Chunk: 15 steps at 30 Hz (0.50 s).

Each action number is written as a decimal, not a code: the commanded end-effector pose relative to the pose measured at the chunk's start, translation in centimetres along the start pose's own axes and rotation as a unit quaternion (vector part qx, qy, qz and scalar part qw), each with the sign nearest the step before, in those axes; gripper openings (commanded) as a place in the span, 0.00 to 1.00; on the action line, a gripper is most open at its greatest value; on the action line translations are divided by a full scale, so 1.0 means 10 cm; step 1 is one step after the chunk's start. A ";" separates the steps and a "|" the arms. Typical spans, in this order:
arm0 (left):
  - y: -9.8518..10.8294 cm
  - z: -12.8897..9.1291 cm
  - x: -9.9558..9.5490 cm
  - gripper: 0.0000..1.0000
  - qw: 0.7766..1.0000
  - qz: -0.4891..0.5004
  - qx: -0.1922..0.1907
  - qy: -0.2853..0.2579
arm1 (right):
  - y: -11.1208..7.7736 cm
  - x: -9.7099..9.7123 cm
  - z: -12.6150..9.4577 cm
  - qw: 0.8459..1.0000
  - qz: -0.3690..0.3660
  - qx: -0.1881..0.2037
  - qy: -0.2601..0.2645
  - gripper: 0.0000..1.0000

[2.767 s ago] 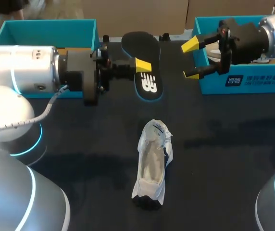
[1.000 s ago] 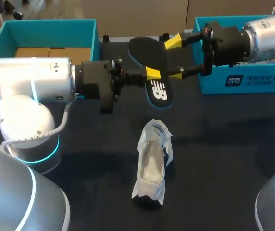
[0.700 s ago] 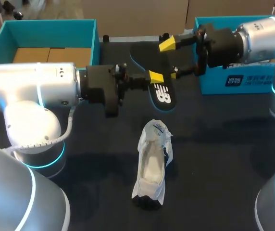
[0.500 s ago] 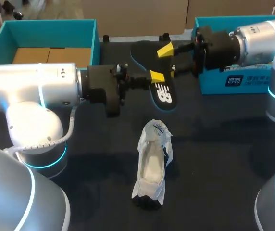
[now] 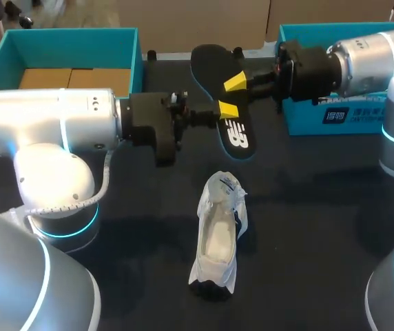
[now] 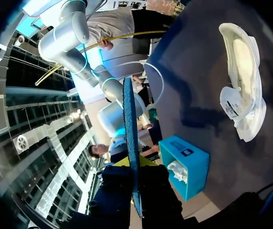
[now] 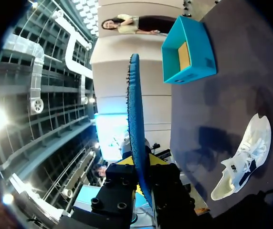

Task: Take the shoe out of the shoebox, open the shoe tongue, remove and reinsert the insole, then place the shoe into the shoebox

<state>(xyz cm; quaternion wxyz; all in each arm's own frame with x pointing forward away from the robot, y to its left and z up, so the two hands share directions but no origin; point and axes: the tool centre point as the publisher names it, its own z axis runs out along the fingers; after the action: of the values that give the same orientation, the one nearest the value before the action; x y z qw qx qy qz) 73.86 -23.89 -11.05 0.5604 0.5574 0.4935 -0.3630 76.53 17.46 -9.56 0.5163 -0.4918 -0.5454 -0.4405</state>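
Where right gripper (image 5: 235, 81) hung spread a second ago, it now pinches insole (image 5: 211, 62) midsection; left gripper (image 5: 226, 110) pinches midsection too. Handover likely; shoe (image 5: 219, 227) awaits reinsertion.

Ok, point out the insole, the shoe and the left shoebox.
insole (image 5: 237, 135): head view, its logo end.
shoe (image 5: 216, 241): head view, its pale inner lining.
left shoebox (image 5: 66, 43): head view, its far wall.
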 end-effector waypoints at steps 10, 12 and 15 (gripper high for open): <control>-0.04 0.03 0.02 0.00 1.000 -0.005 -0.010 0.001 | -0.02 0.00 0.01 1.000 0.001 0.000 0.004 0.47; -0.04 0.03 0.02 0.00 1.000 -0.005 -0.011 0.000 | -0.02 0.00 0.01 1.000 0.001 -0.001 0.005 0.45; -0.05 0.03 0.02 0.00 1.000 -0.006 -0.012 -0.001 | -0.02 -0.02 0.01 1.000 0.001 -0.001 0.007 0.41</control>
<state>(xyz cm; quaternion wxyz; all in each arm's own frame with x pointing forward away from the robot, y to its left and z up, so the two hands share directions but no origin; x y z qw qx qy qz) 73.73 -23.97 -11.24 0.5626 0.5495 0.4992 -0.3638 76.41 17.45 -9.54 0.5201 -0.4901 -0.5421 -0.4421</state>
